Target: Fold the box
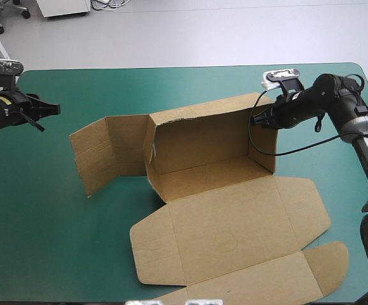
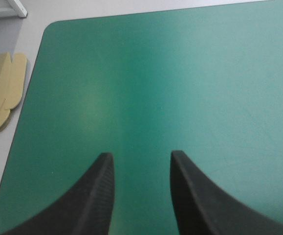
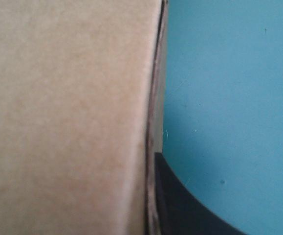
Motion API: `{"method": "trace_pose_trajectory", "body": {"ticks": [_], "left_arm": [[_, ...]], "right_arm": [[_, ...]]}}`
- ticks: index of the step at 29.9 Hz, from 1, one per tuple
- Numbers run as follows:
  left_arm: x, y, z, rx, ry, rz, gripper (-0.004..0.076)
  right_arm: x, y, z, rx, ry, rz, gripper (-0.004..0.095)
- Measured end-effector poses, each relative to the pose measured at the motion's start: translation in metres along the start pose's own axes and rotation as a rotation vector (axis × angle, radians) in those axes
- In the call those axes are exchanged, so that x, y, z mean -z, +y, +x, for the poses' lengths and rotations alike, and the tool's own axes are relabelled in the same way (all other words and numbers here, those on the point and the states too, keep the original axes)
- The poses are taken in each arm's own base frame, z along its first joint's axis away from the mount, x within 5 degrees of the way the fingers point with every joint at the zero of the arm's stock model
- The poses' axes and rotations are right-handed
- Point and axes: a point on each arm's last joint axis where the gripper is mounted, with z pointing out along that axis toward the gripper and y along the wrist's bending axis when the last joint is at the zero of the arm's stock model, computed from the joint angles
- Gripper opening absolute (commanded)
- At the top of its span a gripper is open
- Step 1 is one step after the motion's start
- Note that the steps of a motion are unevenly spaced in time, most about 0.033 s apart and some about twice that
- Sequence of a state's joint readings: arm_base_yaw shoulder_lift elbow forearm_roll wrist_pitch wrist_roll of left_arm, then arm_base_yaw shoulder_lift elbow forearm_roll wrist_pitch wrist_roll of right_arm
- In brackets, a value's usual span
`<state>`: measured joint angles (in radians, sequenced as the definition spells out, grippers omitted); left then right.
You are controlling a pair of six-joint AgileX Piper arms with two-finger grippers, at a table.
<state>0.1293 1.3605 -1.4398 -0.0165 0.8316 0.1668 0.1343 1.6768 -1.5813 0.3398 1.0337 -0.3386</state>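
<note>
The brown box [image 1: 203, 149] stands in the middle of the teal-green cover, its back wall and right wall raised. Its left panel [image 1: 107, 152] is splayed outward and the lid [image 1: 234, 235] lies flat toward the front edge. My right gripper [image 1: 257, 119] is at the top of the right wall's far corner. In the right wrist view the board [image 3: 63, 117] fills one side and its edge runs along one black finger [image 3: 185, 205]; the other finger is hidden behind the board. My left gripper [image 2: 141, 161] hovers open over bare cover near the table's left edge [image 1: 50, 109], well away from the box.
A stack of more brown board [image 2: 2, 90] lies beyond the table's left edge. Bare teal-green cover [image 1: 44, 222] stretches left of and in front of the box's left panel. The lid's front flap [image 1: 266, 283] reaches the front edge.
</note>
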Motion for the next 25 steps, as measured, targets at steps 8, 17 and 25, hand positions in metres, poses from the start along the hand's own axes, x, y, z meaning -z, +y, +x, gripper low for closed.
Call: {"method": "trace_pose_trajectory", "body": {"ticks": [8, 17, 25], "left_arm": [[-0.019, 0.006, 0.011, 0.016, 0.118, 0.037, 0.0216], [-0.022, 0.005, 0.013, -0.006, 0.141, 0.047, 0.0211], [-0.030, 0.003, 0.015, 0.008, 0.169, 0.073, 0.0209]], "right_arm": [[0.002, -0.001, -0.020, -0.008, 0.098, -0.033, -0.0008], [-0.035, -0.016, -0.026, -0.054, 0.160, -0.013, -0.0007], [-0.041, -0.018, -0.028, -0.065, 0.154, -0.015, 0.0204]]}}
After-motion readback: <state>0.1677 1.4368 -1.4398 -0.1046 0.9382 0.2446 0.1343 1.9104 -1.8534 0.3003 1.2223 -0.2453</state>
